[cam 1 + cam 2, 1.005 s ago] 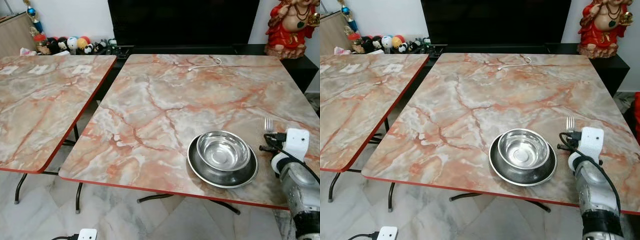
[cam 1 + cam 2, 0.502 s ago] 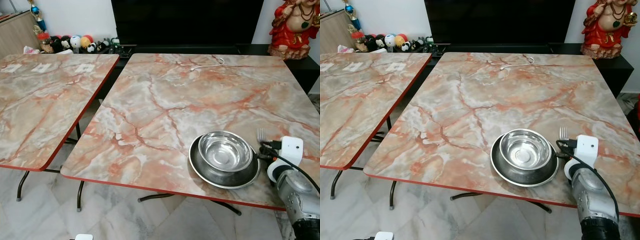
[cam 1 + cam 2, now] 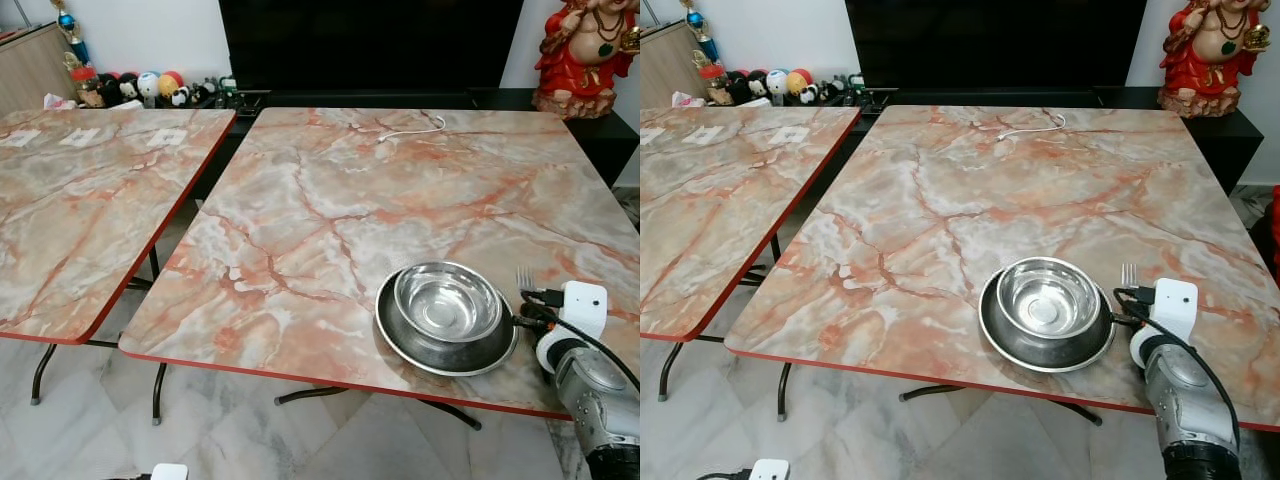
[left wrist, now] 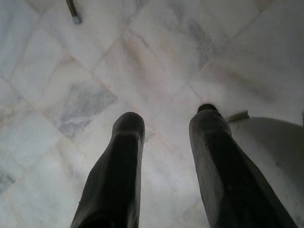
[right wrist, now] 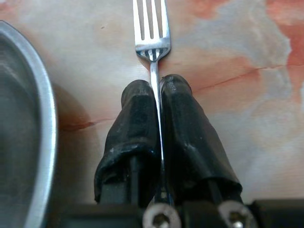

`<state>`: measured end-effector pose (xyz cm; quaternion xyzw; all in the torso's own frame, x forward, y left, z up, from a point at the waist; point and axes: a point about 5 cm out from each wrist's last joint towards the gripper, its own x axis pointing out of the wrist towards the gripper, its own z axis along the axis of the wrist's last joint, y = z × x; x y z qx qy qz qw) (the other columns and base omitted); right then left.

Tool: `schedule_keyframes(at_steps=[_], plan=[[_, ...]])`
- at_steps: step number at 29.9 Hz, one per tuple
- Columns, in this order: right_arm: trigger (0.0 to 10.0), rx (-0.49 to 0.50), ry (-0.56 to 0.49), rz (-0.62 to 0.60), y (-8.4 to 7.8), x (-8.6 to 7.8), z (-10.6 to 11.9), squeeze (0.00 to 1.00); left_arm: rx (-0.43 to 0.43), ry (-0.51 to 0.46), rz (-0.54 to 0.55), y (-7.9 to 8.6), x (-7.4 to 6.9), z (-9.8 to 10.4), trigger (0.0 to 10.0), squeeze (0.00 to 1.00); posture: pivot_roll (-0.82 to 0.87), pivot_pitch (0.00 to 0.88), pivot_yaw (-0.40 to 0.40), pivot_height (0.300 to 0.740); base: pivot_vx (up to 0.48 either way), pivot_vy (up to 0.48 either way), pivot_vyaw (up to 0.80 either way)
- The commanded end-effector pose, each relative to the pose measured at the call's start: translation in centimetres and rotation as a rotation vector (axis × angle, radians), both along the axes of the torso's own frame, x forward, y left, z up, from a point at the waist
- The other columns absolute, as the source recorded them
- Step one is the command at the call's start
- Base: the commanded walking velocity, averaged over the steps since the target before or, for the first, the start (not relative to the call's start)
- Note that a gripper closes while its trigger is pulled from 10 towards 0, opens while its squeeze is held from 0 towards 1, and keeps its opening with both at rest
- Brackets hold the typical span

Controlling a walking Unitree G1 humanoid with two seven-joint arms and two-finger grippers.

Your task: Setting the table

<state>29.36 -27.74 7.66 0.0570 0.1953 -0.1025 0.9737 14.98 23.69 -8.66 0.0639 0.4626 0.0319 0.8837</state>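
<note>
The right gripper [image 5: 156, 90] reaches low and forward with fingers pinched together, while the left gripper [image 4: 166, 128] hangs spread.

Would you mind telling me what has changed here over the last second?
The right end effector, shut on the fork, has carried it leftward, close beside the steel plate. The bowl remains nested in the plate, and the left end effector still hangs open over the floor.

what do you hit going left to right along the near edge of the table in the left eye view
bare marble table → steel plate with the steel bowl nested in it → fork → right gripper, shut on the fork's handle
</note>
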Motion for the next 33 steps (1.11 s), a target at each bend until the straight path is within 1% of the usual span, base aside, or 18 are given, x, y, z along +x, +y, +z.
schedule_keyframes(at_steps=[1,4,12,13,14,15,24,30,31,32,33], plan=[[10.0,0.022,-0.023,0.002,0.37,0.34,0.36,0.00,0.005,0.020,0.005,0.22,-0.31,-0.11,10.0,0.00,-0.13,0.000,0.068,0.740,0.000,0.000,0.00],[10.0,0.023,-0.024,0.008,0.69,0.69,0.54,0.00,0.007,0.020,0.006,0.38,-0.22,-0.04,10.0,0.00,-0.12,0.000,0.067,0.740,0.000,0.000,0.00],[10.0,0.017,-0.019,0.005,0.72,0.80,0.46,0.00,0.009,0.024,0.009,0.50,-0.32,-0.05,10.0,0.00,-0.12,0.000,0.067,0.740,0.000,0.000,0.00],[10.0,0.013,-0.019,0.008,0.72,0.84,0.47,0.18,0.009,0.025,0.009,0.47,-0.34,-0.07,10.0,0.00,-0.12,0.000,0.067,0.740,0.000,0.000,0.00],[10.0,0.012,-0.019,0.008,0.71,0.85,0.48,0.18,0.009,0.025,0.009,0.46,-0.35,-0.07,10.0,0.00,-0.12,0.000,0.067,0.740,0.000,0.000,0.00],[10.0,0.002,-0.015,0.003,0.63,0.87,0.48,0.35,0.008,0.025,0.008,0.36,-0.35,-0.10,10.0,0.00,-0.12,0.000,0.067,0.740,0.000,0.000,0.00],[10.0,-0.005,-0.010,-0.003,0.59,0.92,0.44,0.33,0.008,0.032,0.009,0.21,-0.53,-0.22,10.0,0.00,-0.12,0.000,0.068,0.740,0.000,0.000,0.00],[10.0,-0.006,-0.008,-0.002,0.68,1.00,0.41,0.35,0.012,0.047,0.015,0.55,-0.95,-0.29,10.0,0.00,-0.12,0.000,0.067,0.740,0.000,0.000,0.00],[10.0,-0.018,-0.006,0.003,0.71,1.04,0.43,0.64,0.013,0.048,0.017,0.68,-1.00,-0.28,10.0,0.00,-0.12,0.000,0.068,0.740,0.000,0.000,0.00],[10.0,-0.018,-0.006,0.003,0.71,1.04,0.43,0.64,0.013,0.048,0.017,0.68,-1.00,-0.28,10.0,0.00,-0.12,0.000,0.068,0.740,0.000,0.000,0.00],[10.0,-0.030,-0.006,0.004,0.70,1.07,0.47,0.66,0.015,0.049,0.019,0.79,-1.04,-0.26,10.0,0.00,-0.12,0.000,0.068,0.740,0.000,0.000,0.00]])
